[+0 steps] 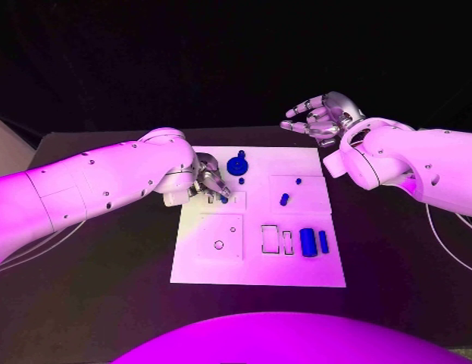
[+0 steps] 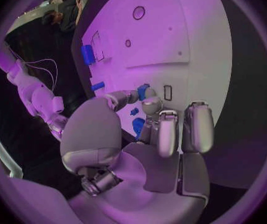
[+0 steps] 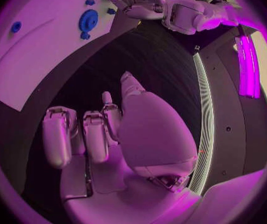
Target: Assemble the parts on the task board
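The white task board (image 1: 260, 262) lies in the middle of the black table. My left hand (image 1: 206, 182) is low over the board's left part, where thumb and a finger pinch a small blue part (image 2: 143, 90) beside a narrow slot (image 2: 167, 92). A blue gear (image 1: 237, 164) stands near the board's far edge, with small blue pegs (image 1: 284, 199) close by. Two blue blocks (image 1: 314, 242) lie at the board's right beside rectangular recesses. My right hand (image 1: 321, 117) hangs above the table past the board's far right corner, fingers apart and holding nothing; its palm (image 3: 133, 134) is bare.
Bare black table (image 1: 411, 265) surrounds the board on both sides. In the right wrist view the blue gear (image 3: 87, 20) and my left hand (image 3: 148, 5) are seen beyond the right hand.
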